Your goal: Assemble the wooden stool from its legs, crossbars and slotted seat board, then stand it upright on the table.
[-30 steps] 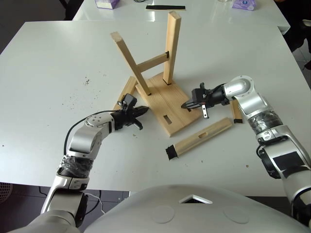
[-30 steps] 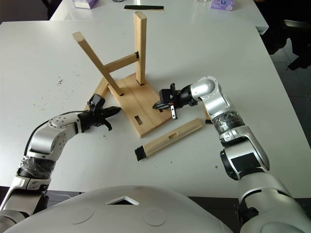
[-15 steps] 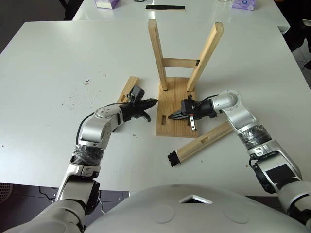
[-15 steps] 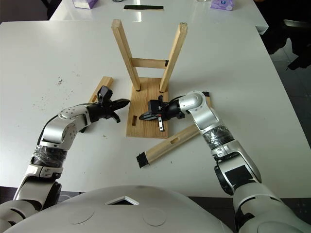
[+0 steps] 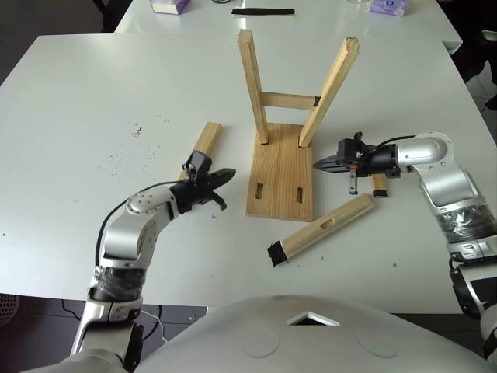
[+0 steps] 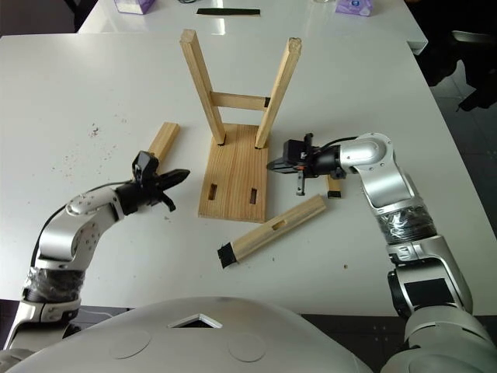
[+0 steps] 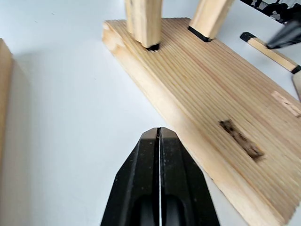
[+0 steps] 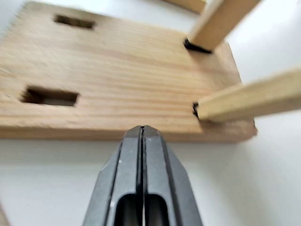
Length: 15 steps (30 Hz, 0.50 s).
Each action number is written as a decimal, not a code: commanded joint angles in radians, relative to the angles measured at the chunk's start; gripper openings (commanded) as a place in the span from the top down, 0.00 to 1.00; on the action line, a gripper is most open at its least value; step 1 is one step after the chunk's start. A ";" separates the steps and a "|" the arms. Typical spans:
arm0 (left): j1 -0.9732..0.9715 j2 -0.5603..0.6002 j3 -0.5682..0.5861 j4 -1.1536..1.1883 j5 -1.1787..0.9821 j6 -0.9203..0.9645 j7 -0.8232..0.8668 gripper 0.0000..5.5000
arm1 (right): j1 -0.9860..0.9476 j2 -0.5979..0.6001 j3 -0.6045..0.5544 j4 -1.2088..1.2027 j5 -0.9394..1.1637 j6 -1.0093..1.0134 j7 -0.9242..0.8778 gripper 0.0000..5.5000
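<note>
The slotted seat board (image 5: 281,172) lies flat on the white table. Two legs (image 5: 255,85) (image 5: 328,92) stand in its far slots, joined by a crossbar (image 5: 287,99). Its two near slots (image 5: 260,187) are empty. A loose leg (image 5: 320,230) lies in front of the board, another (image 5: 203,144) lies to its left, and a short crossbar (image 5: 378,184) lies to its right. My left gripper (image 5: 229,172) (image 7: 159,132) is shut and empty, a little left of the board (image 7: 211,103). My right gripper (image 5: 317,165) (image 8: 142,129) is shut and empty, just off the board's (image 8: 117,75) right edge.
Dark crumbs (image 5: 124,151) dot the table on the left. On a second table behind lie a black strip (image 5: 262,12) and two purple packets (image 5: 171,6) (image 5: 388,6). The near table edge runs close below the front loose leg.
Both grippers have drawn back from the seat board, the left toward the near left, the right out to the right. The board, turned square earlier, has stayed put.
</note>
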State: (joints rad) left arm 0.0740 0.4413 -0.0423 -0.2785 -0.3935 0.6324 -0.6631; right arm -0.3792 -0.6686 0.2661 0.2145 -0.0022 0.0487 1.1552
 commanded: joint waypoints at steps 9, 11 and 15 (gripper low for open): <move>-0.126 -0.046 -0.077 0.171 0.047 -0.038 -0.001 1.00 | -0.103 0.141 0.095 0.259 -0.103 -0.111 -0.070 1.00; -0.133 -0.046 -0.081 0.184 0.049 -0.046 -0.007 1.00 | -0.110 0.164 0.098 0.262 -0.098 -0.109 -0.076 1.00; -0.148 -0.037 -0.073 0.211 0.057 -0.060 -0.018 1.00 | -0.111 0.190 0.102 0.268 -0.100 -0.105 -0.090 1.00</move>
State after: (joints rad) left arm -0.0509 0.4036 -0.1073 -0.0867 -0.3399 0.5813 -0.6637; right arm -0.4845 -0.5161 0.3471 0.4794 -0.0965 -0.0548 1.0636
